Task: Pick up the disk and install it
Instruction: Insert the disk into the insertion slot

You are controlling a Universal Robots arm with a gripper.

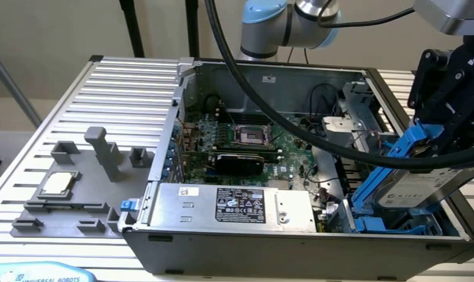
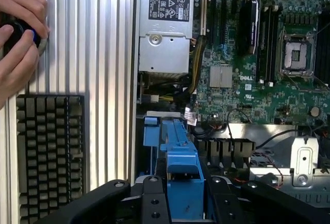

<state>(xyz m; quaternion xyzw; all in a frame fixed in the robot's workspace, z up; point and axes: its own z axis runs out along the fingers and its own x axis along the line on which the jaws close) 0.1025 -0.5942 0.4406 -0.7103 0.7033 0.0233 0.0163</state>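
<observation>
The disk (image 1: 420, 191), a silver-grey drive with a white label in a bright blue carrier frame, hangs tilted over the blue drive bay (image 1: 376, 225) at the front corner of the open computer case, on the exterior view's right. My gripper (image 1: 445, 141) is shut on the disk's upper end, its black fingers clamping the blue frame. The disk's lower edge sits at or just inside the bay. In the wrist view the blue carrier of the disk (image 2: 183, 170) runs between the fingers of my gripper (image 2: 183, 201), with the bay's blue rails beneath it.
A silver power supply box (image 1: 229, 205) with a black label sits beside the bay, with the motherboard (image 1: 245, 141) behind it. Thick black cables (image 1: 300, 129) cross over the case. A grey fixture (image 1: 88, 194) holds a small CPU chip (image 1: 56, 183). A person's hands (image 2: 18, 33) rest near a keyboard (image 2: 49, 152).
</observation>
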